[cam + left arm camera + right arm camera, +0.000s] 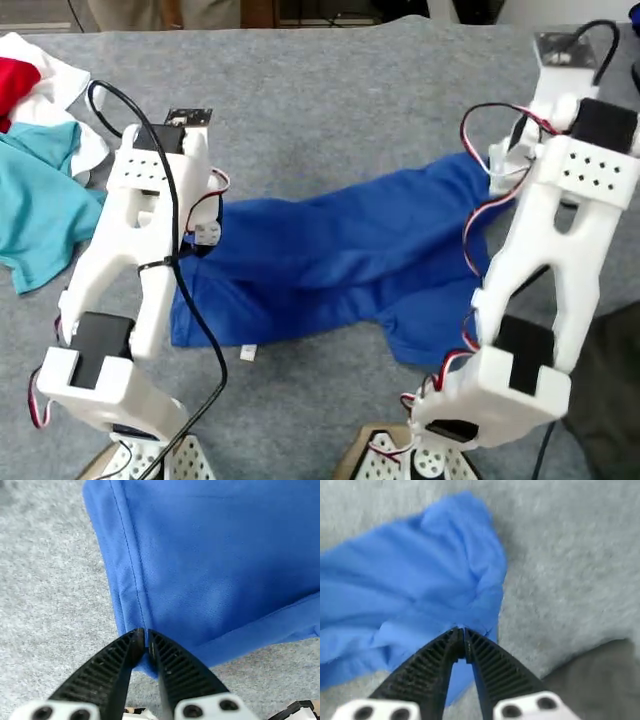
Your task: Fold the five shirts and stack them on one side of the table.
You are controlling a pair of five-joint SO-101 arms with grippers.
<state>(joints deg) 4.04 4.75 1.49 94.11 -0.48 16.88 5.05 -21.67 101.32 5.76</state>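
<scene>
From the high view, at the far left edge of your grey-covered table [330, 110], a white and red heap [45, 65] of cloth sits in the back corner. A teal shirt [40, 210] is spread loosely in front of it, touching it.

Just to the right of the teal shirt stands your left arm [140, 250], white with black cables. It leans over the left end of the blue shirt [340, 255]. In the left wrist view, the left gripper [145, 641] has its black ribbed fingers [117, 662] pressed together on the shirt's stitched edge, so it is holding the fabric at the hem.

The blue shirt lies across the middle of the table, stretched between the two arms. It is creased along its length, and a sleeve hangs toward the near edge at the right.

Your right arm [560, 240] stands over the shirt's right end. In the right wrist view, the right gripper [464, 642] has its fingers [490, 665] pinched on a bunched corner of blue fabric, with no gap between the tips.

At the far right edge of the table, near that arm, lies a dark cloth [612, 370], apart from the blue shirt.
</scene>
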